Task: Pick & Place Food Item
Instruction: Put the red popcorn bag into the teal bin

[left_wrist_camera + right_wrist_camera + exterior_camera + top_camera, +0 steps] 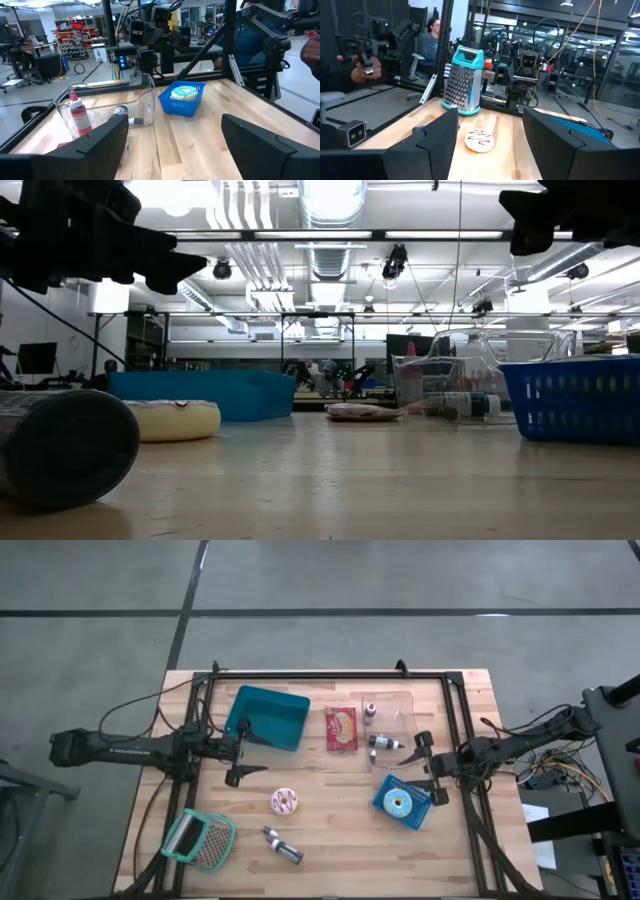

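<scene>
Dark bottle (pixel 62 448) lying closest, low view | pink donut (pixel 285 802) mid-table, untouched | left gripper (pixel 238 756) released beside teal bin (pixel 268 717) | right gripper (pixel 432 770) released, empty, by blue basket (pixel 403 803)

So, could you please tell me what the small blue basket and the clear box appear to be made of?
Small blue basket: probably moulded plastic, matt, judging by its slotted lattice walls. Clear box: likely rigid glossy plastic, since the bottles inside show through and its edges catch light; glass cannot be excluded.

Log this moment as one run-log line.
left gripper: open, above table by teal bin | right gripper: open, beside blue basket | pink donut: untouched
</scene>
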You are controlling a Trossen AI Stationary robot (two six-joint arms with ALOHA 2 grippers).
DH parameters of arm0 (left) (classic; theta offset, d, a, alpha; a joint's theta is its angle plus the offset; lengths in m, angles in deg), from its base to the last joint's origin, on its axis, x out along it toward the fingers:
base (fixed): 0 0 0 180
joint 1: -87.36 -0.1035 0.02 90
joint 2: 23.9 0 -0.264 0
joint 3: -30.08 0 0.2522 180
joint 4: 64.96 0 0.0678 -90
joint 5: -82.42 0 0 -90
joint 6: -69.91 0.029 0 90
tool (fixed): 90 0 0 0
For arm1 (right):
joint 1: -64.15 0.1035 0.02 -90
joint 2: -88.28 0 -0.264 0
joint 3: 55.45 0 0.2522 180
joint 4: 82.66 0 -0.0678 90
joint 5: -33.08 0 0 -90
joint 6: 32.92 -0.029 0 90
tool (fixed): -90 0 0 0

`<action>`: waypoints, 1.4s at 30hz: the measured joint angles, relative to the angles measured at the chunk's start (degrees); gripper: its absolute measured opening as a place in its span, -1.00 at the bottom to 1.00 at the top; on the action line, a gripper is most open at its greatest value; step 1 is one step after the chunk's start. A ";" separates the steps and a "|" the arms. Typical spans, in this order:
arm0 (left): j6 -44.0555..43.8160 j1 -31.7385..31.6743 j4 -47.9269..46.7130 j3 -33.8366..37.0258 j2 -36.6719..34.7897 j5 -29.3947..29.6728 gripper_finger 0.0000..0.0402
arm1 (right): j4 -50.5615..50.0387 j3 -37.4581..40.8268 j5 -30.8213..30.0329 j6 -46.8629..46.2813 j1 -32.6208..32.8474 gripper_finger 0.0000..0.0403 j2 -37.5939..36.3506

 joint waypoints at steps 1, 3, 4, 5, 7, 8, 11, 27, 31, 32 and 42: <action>0.00 0.00 -0.02 0.00 0.00 0.04 0.60 | 0.02 0.02 -0.02 0.00 0.02 0.09 0.02; 0.00 0.00 -0.02 0.00 0.00 0.09 0.60 | -0.02 0.02 -0.02 0.00 0.02 0.09 0.19; 0.00 0.00 -0.02 0.00 0.00 0.09 0.60 | -0.10 0.02 -0.02 0.00 0.02 0.09 0.19; 0.00 0.00 -0.02 0.00 0.00 0.09 0.60 | -0.06 0.02 -0.04 0.00 0.02 0.09 0.17; 0.00 0.00 -0.02 0.00 0.00 0.09 0.60 | 0.01 0.02 -0.04 0.00 0.01 0.09 0.16; 0.00 0.00 -0.02 0.00 0.00 0.09 0.60 | -0.02 0.02 -0.04 0.00 0.01 0.09 0.17; 0.00 0.00 -0.02 0.00 0.00 0.09 0.60 | 0.00 0.02 -0.15 0.02 0.00 0.09 0.17; 2.92 0.04 -0.46 -10.38 19.48 4.72 0.59 | 0.00 0.02 -1.59 0.39 0.00 0.09 0.19; 4.67 0.03 -0.46 -16.02 28.35 4.81 0.59 | 0.00 0.02 -1.61 0.39 0.02 0.09 0.19; 4.95 0.02 -0.46 -17.50 30.63 4.83 0.59 | 0.00 0.02 -1.61 0.32 0.02 0.09 0.19; 8.77 0.00 -3.59 -32.06 51.51 6.33 0.58 | -0.07 -0.03 -1.57 0.00 0.02 0.09 0.21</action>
